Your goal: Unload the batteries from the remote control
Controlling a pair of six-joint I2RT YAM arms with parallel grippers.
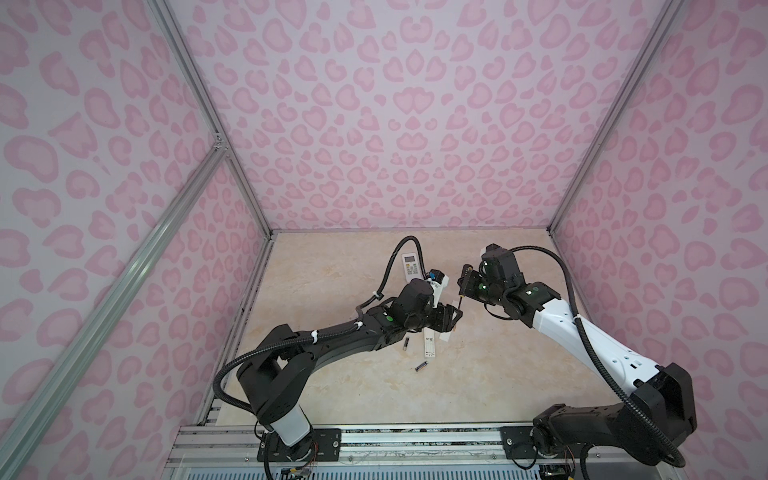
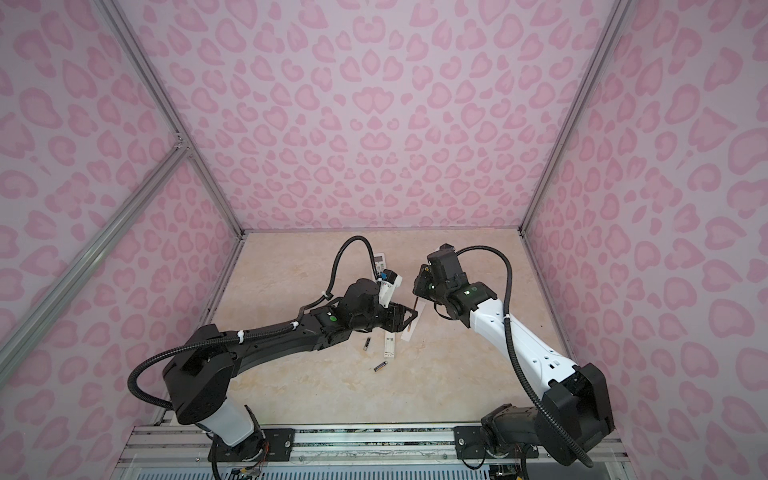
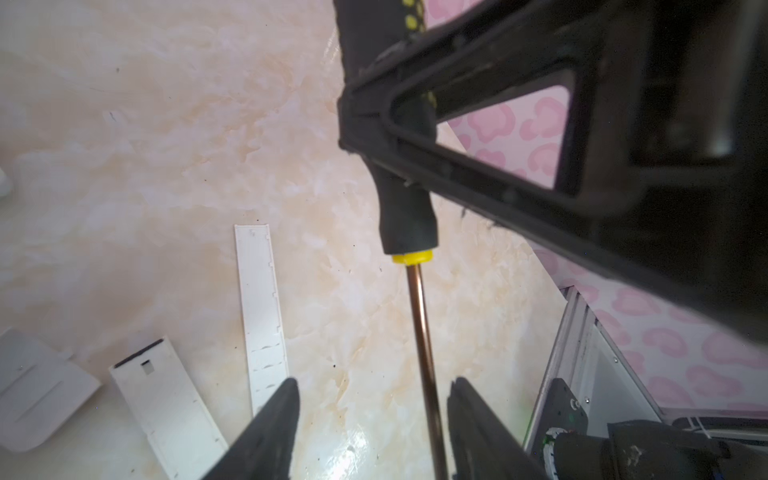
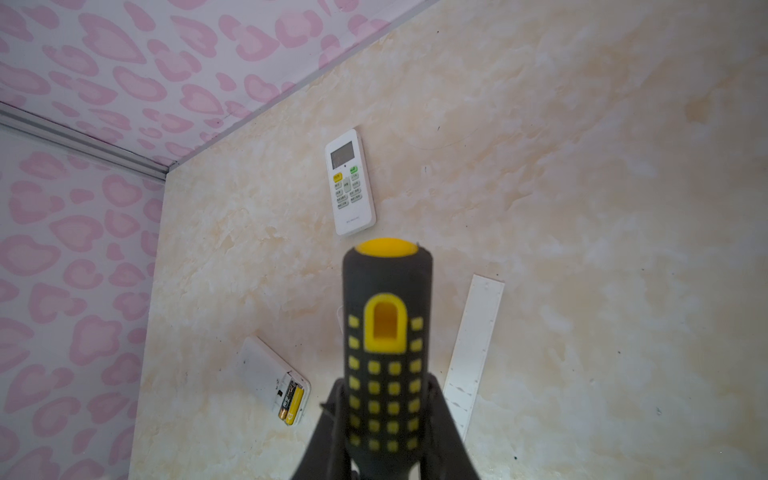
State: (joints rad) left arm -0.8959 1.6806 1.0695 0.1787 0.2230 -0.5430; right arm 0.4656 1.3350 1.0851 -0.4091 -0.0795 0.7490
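Right claw (image 4: pixel 384 399): clamped on the black-and-yellow handle of a screwdriver (image 4: pixel 386 332). A finger presses each side of the grip. The yellow butt end stands out past the fingertips.

Left claw (image 3: pixel 374 386): jaws apart. The screwdriver's coppery shaft runs between them, close against one finger and well off the other. Whether it touches, cannot tell.

Batteries: two sit side by side in the open bay of a white remote (image 4: pixel 266 370) lying face down on the tabletop (image 1: pixel 498 374), beyond the right claw and off to one side. One is a yellow cell (image 4: pixel 294 405), the other a black cell (image 4: pixel 286 397) with a gold end.

Two loose cells lie on the tabletop in both top views, on the arm-base side of the left claw: a nearer cell (image 1: pixel 406 344) and a farther cell (image 1: pixel 421 366), apart from each other.

A white cover strip (image 3: pixel 262 307) lies flat just beyond the left claw's fingertips. A slim white remote (image 3: pixel 166 411) lies beside the strip, its end open.

A display remote (image 4: pixel 350 181) lies face up, past the screwdriver's butt end.
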